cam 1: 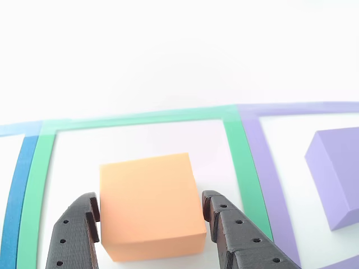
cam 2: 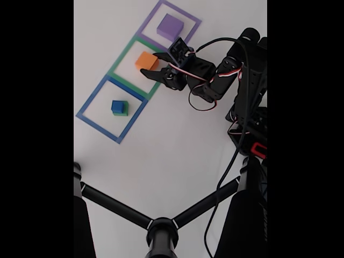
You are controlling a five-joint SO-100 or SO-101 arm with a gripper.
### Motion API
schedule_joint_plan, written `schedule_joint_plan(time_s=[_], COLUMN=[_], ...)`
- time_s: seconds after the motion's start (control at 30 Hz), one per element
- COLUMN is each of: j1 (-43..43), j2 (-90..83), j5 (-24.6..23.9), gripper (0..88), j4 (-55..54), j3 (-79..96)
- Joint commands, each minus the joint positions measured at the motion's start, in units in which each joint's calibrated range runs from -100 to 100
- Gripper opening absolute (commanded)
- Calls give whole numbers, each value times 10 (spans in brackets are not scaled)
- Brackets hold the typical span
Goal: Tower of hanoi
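Other view: gripper (cam 1: 150, 216) spread wide, fingers either side of the orange block (cam 1: 150, 204) inside the green outline (cam 1: 241, 162), slight gaps both sides; purple block (cam 1: 336, 174) at right. Fixed view: orange block (cam 2: 145, 60) in middle square, purple block (cam 2: 171, 26) in far square, blue cube (cam 2: 117, 106) on green block (cam 2: 121, 113) in blue outline (cam 2: 88, 105).

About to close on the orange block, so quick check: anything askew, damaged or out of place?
Nothing stands out. The orange block sits inside the green outline between the open gripper fingers, the purple block in its purple outline, the blue cube on the green block.
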Motion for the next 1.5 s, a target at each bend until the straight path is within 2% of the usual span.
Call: schedule_joint_plan(time_s=[0.0, 0.3, 0.5, 0.73, 0.87, 0.93, 1.23, 1.47], j1=[-1, -10, -17, -22, -33, -39, -75, -126], j2=[1, -25, -136, -350, -478, -541, -690, -749], j5=[6, 6, 6, 6, 6, 6, 6, 6], gripper=[211, 223, 217, 164, 54, 27, 2, 2], j4=[-18, -13, 91, 373, 547, 634, 1067, 1249], j3=[-14, -17, -17, -49, -59, -66, -257, -370])
